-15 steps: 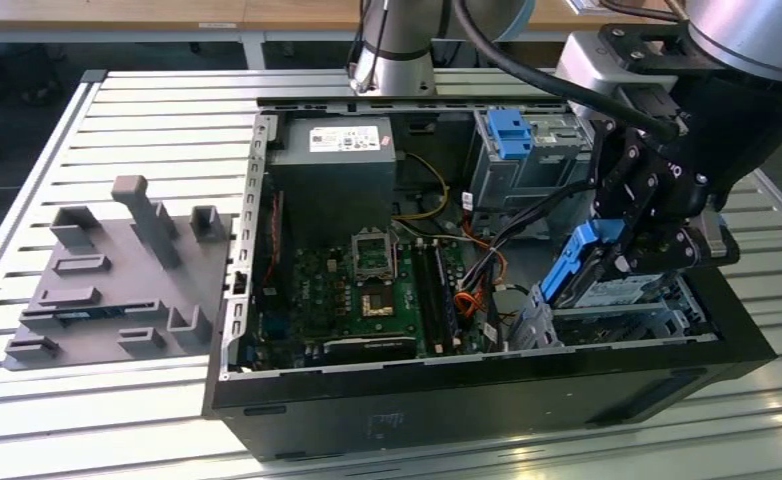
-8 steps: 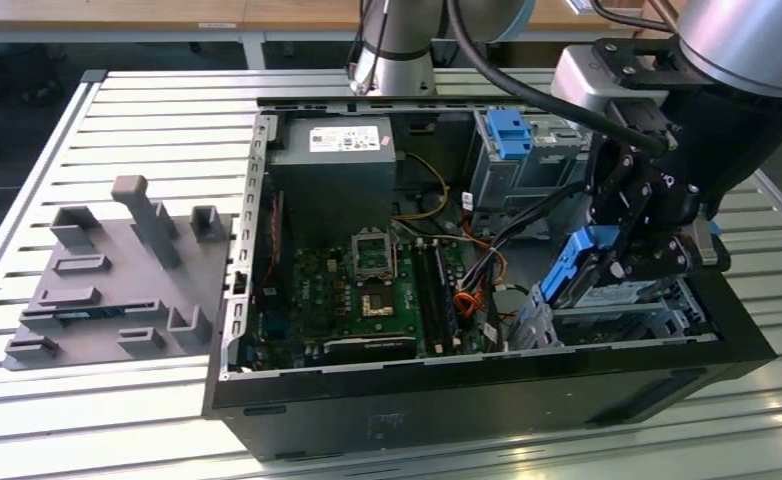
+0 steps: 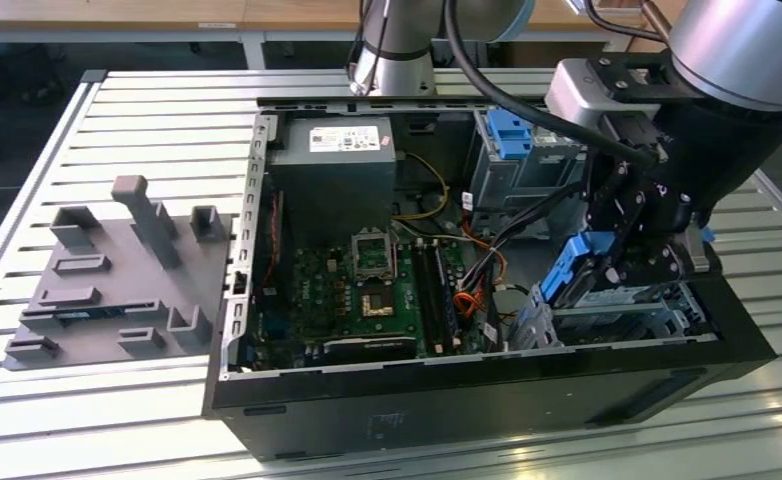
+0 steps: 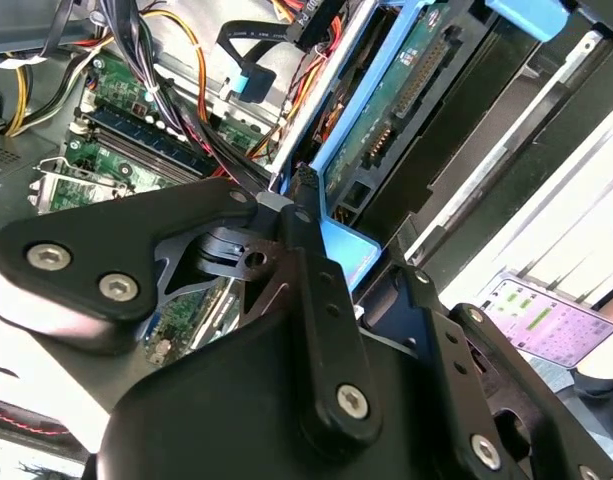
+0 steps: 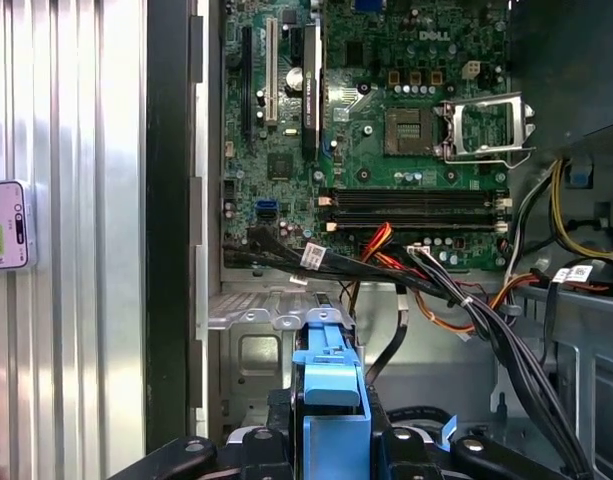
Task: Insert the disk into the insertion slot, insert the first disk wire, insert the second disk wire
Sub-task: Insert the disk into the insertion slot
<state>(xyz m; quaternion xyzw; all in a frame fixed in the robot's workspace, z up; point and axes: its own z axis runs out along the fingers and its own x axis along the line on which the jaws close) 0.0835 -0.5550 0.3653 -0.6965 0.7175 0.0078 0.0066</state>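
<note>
The claw (image 3: 614,274) is clamped on the blue frame of the disk (image 3: 575,268), holding it on edge right over the slot (image 3: 611,320) at the exterior view's right of the open computer case (image 3: 498,400). Black and orange cables (image 3: 478,285) crowd in just beside the disk, between it and the circuit board (image 3: 364,290). A grey tray (image 3: 111,290) sits on the table (image 3: 44,130), well apart.

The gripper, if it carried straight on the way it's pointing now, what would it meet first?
Probably the insertion slot: the gripper is shut on the disk, whose leading edge points at that cage. Depth is unclear.
</note>
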